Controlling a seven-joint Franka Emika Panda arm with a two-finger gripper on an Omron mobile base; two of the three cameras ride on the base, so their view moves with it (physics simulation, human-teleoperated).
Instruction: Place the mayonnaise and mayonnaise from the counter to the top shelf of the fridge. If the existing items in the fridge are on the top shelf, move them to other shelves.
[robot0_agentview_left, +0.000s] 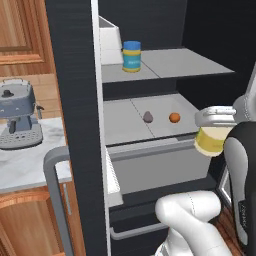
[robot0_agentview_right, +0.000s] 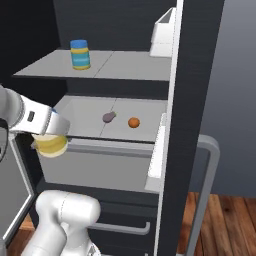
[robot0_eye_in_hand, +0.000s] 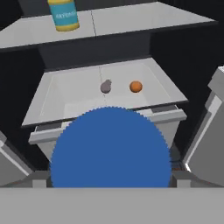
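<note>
Your gripper (robot0_agentview_left: 212, 131) is clamped on the pale cream-yellow, blue-lidded mayonnaise jar (robot0_agentview_left: 210, 141) near the drawer front, so lift above the light-grey top shelf (robot0_agentview_left: 185, 64) edge, then set it right of the blue-labelled jar (robot0_agentview_left: 132, 56).

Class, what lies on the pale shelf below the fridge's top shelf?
On the shelf lie a greyish-purple lump and an orange ball, apart. In the hand view, the held jar's blue lid covers its front.
</note>
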